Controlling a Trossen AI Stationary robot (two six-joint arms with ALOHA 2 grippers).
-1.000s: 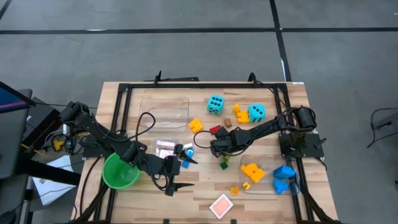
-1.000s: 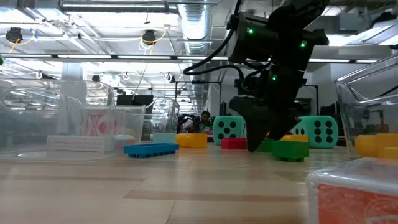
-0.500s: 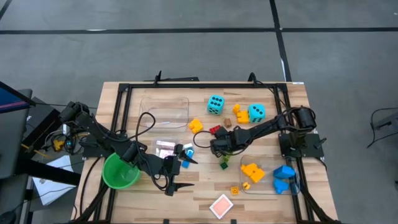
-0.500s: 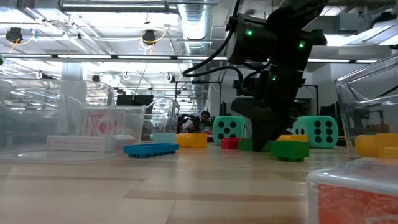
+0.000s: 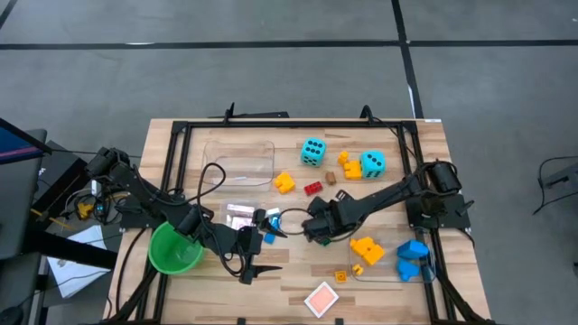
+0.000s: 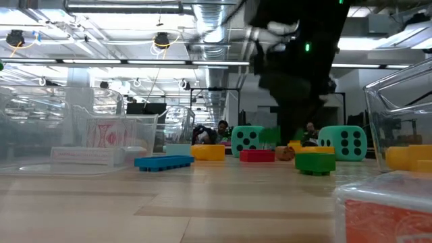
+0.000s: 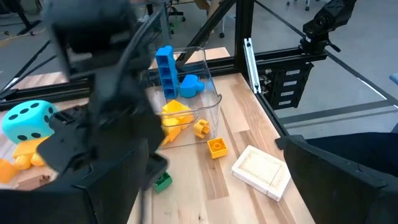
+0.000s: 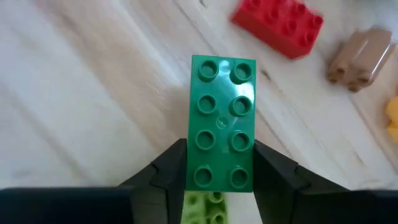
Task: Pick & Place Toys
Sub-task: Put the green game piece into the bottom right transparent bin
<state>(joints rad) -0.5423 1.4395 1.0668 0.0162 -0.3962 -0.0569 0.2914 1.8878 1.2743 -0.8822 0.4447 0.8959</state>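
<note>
My right gripper (image 5: 316, 227) is shut on a green brick (image 8: 222, 121) above the middle of the table. The brick also shows in the low view (image 6: 270, 137). A red brick (image 8: 278, 26) and a brown piece (image 8: 360, 59) lie on the wood beyond it. A second green brick (image 6: 315, 163) lies flat on the table. Two cyan dice (image 5: 313, 151) (image 5: 372, 163) stand at the far side. My left gripper (image 5: 269, 250) is open and empty beside the green cup (image 5: 174, 249). My right gripper pinches the green brick's two long sides near one end (image 8: 217, 177) between its two fingers (image 8: 169, 168). The rest of the brick sticks out past the fingertips, studs toward the wrist camera. The fingers come from above. The brick is lifted clear of the table.
A clear bin (image 5: 395, 268) at the near right holds yellow and blue bricks. Another clear bin (image 5: 239, 162) stands at the far left, and a small one with cards (image 5: 241, 215) lies by my left gripper. A card deck (image 5: 321, 298) lies at the near edge. Small orange (image 5: 340, 276) and yellow (image 5: 358, 269) bricks lie nearby.
My right gripper has risen from the table and gone toward the near edge. The green brick, which rested on the wood between its fingers, is now lifted clear. The red brick it stood in front of now shows fully in the low view.
</note>
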